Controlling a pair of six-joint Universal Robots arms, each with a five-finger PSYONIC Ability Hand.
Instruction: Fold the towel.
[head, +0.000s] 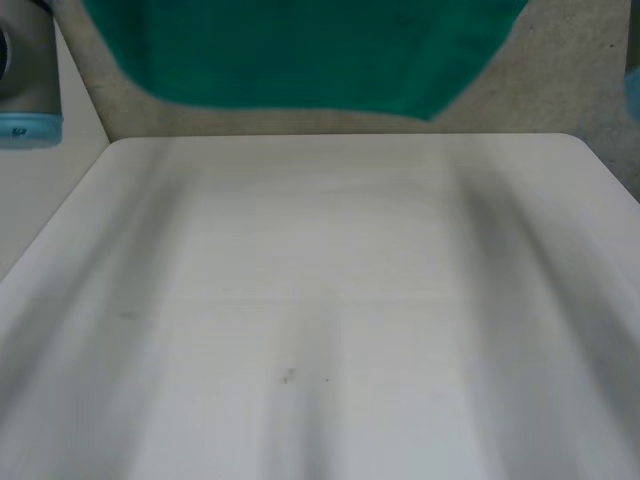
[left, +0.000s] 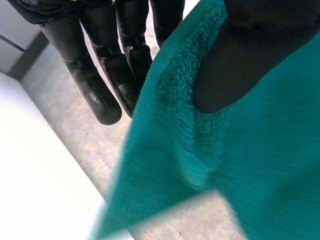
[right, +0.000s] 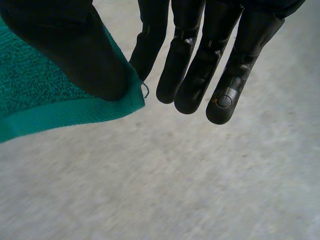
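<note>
The green towel (head: 300, 50) hangs lifted over the table's far edge, its lower hem curving above the white table (head: 320, 300). In the left wrist view my left hand (left: 235, 65) presses its thumb onto the towel (left: 260, 165) near an edge, pinching it against the straight fingers (left: 95, 90) behind the cloth. In the right wrist view my right hand (right: 75, 55) has its thumb on a hemmed corner of the towel (right: 40, 100), pinching it against the fingers (right: 200, 65), which reach straight past the corner.
A grey joint of my left arm (head: 25, 90) with a light-blue cap stands at the table's far left. Speckled grey floor (head: 580, 90) lies beyond the table's far edge and under both hands.
</note>
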